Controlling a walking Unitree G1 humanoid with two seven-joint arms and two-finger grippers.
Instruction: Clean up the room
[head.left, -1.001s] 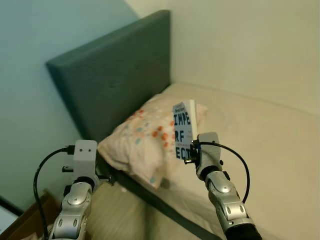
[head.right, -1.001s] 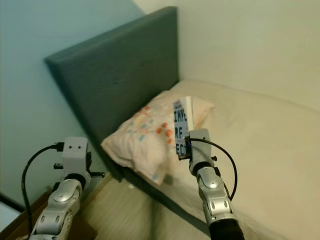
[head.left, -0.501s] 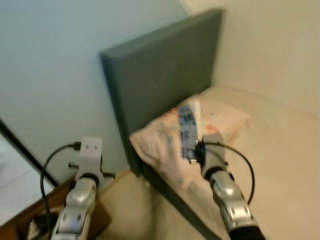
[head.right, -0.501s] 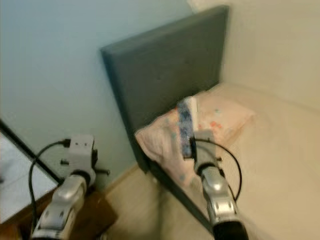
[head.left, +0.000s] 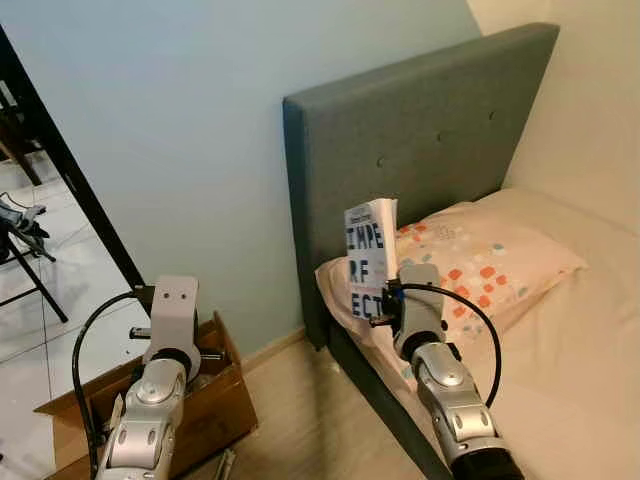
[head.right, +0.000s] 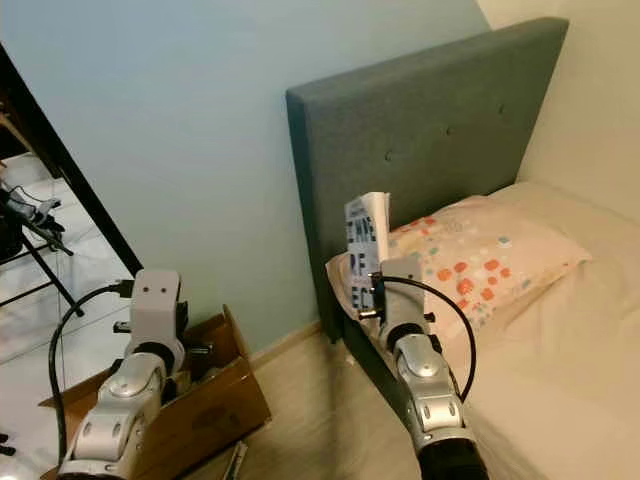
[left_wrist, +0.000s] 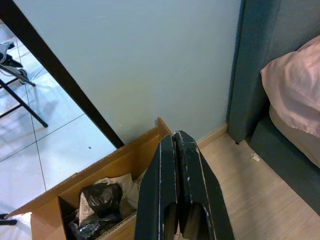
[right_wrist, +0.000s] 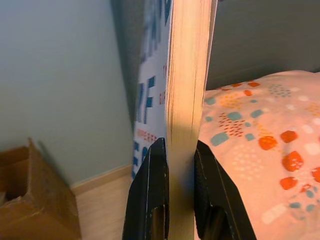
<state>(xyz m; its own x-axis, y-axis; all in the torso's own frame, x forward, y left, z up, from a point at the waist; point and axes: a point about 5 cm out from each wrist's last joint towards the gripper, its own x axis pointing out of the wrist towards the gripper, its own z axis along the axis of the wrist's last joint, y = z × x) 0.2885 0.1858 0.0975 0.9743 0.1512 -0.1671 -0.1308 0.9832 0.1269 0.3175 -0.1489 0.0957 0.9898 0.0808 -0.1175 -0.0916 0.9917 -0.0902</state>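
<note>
Book (right_wrist: 187, 75) upright between right gripper (right_wrist: 181, 165) fingers

Bare floor (head.left: 300, 400) between box (head.left: 215, 405) and bed (head.left: 560, 340)

**Surfaces around the bed**

I saw a matt grey cloth headboard (head.left: 420, 140), button-tufted, and a soft cotton-like pillow (head.left: 490, 265) printed with orange and teal spots. The book (head.left: 368, 258) looked like paper, its cover faintly glossy, its page edges (right_wrist: 187, 90) rough and cream. The box (head.right: 215, 405) was plain brown cardboard. The floor (left_wrist: 245, 200) read as pale matt wood-grain, the tiles (left_wrist: 65, 155) beyond as glossy.
</note>
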